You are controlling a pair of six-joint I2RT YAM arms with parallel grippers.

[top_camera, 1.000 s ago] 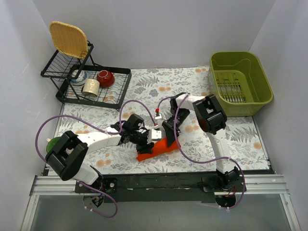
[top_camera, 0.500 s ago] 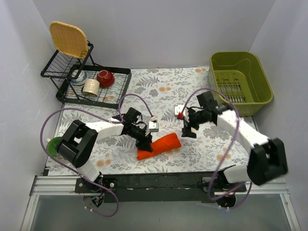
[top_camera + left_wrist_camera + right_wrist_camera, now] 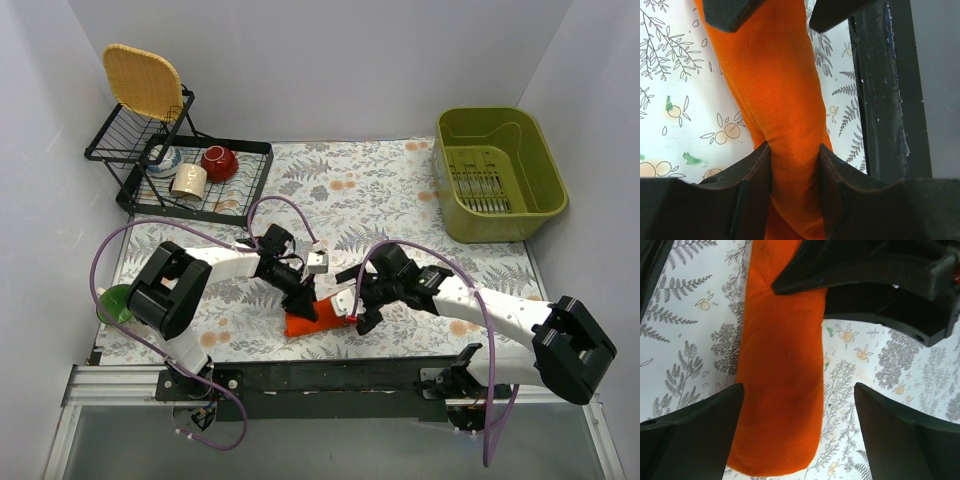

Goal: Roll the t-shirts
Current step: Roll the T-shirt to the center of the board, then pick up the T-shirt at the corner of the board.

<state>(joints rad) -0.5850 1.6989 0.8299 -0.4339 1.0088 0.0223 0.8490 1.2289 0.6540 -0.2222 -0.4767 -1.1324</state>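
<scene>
The orange-red t-shirt (image 3: 325, 310) lies rolled into a short tube on the floral mat near the front edge. My left gripper (image 3: 303, 304) is shut on the roll's left end; in the left wrist view the cloth (image 3: 785, 95) is pinched between the two fingers of the left gripper (image 3: 795, 157). My right gripper (image 3: 358, 314) is open at the roll's right end. In the right wrist view the roll's rounded end (image 3: 782, 390) sits between the spread fingers of the right gripper (image 3: 799, 395), closer to the left finger, which it may or may not touch.
A black dish rack (image 3: 245, 195) at the back left holds a red bowl (image 3: 218, 160), a cream mug (image 3: 189, 179) and a wicker plate (image 3: 143, 80). A green tub (image 3: 500, 215) stands at the back right. A green object (image 3: 113, 298) lies at the left edge. A black rail (image 3: 330, 375) runs along the front.
My right arm swung away to the right, then came back low to the roll's right end with its gripper open. My left gripper stayed shut on the left end.
</scene>
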